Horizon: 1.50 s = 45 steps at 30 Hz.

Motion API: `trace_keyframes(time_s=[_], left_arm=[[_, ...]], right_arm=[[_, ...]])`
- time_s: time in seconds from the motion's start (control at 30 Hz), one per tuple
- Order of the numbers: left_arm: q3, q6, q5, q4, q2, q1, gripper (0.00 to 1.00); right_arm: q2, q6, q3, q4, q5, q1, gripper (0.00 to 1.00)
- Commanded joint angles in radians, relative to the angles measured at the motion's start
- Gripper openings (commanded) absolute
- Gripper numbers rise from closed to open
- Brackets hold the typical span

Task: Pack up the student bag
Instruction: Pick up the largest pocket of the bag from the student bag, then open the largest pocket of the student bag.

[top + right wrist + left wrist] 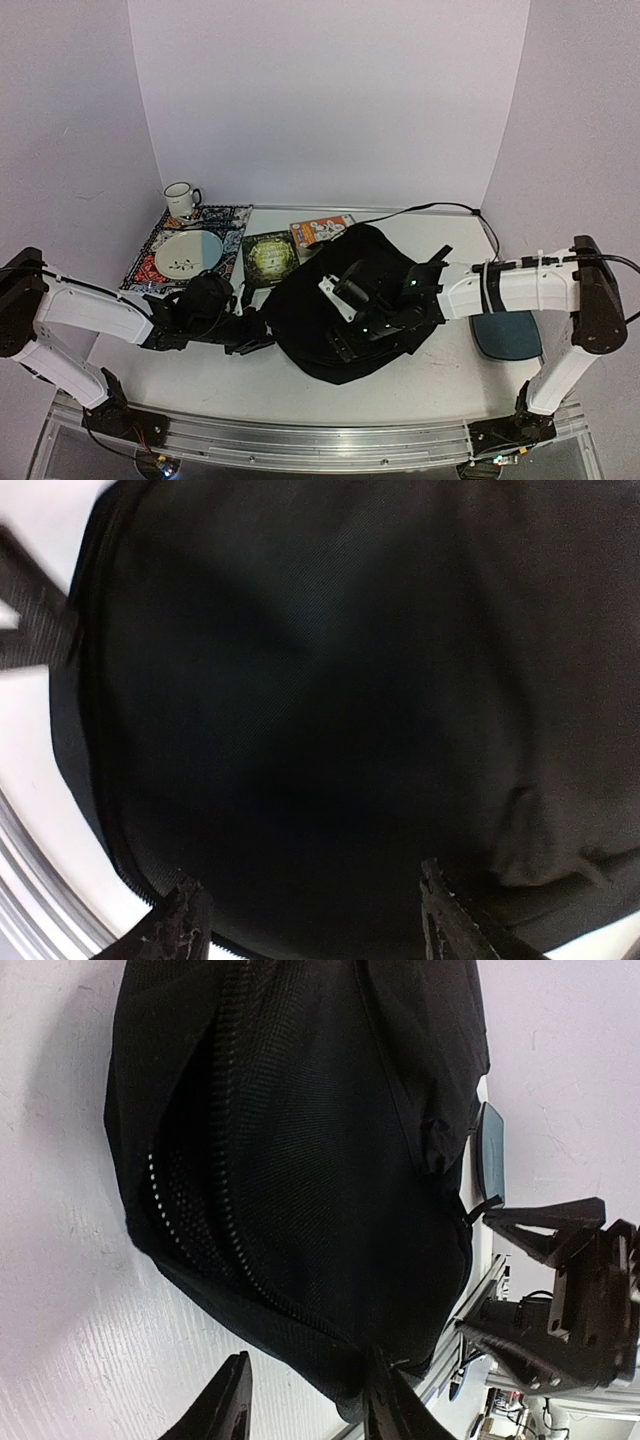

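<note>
Fingers (185, 925) of right gripper (315, 920) spread wide, hovering over black fabric, nothing between them. Left gripper (305, 1412) fingers also apart, one tip at the bag's near edge, no grip seen. Student bag (350, 300) lies slumped at table centre-right, between both arms. Judgement: soft, limp, likely light; panels will fold and slide rather than lift as one, so broad pinches gather only cloth. Better holds: seam along zipper (155, 1195), or webbing strap (30, 620). Books (268, 258) lie just beside its far-left edge; mug (180, 198) well apart.
</note>
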Motion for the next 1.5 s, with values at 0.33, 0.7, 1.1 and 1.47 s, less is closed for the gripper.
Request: trace_keyframes(time_s=[0.33, 0.7, 1.1, 1.47], left_arm=[[0.018, 0.018, 0.051, 0.014, 0.035, 0.001, 0.32], [0.005, 0.016, 0.057, 0.013, 0.029, 0.001, 0.30], [0.007, 0.019, 0.064, 0.013, 0.029, -0.001, 0.30], [-0.020, 0.017, 0.057, 0.012, 0.019, -0.001, 0.25]], right_arm=[[0.086, -0.105, 0.018, -0.068, -0.029, 0.052, 0.75], [0.103, -0.060, 0.052, -0.106, 0.152, 0.051, 0.59], [0.155, -0.081, 0.072, -0.036, 0.101, 0.052, 0.42], [0.113, -0.095, 0.071, -0.011, 0.182, 0.033, 0.00]])
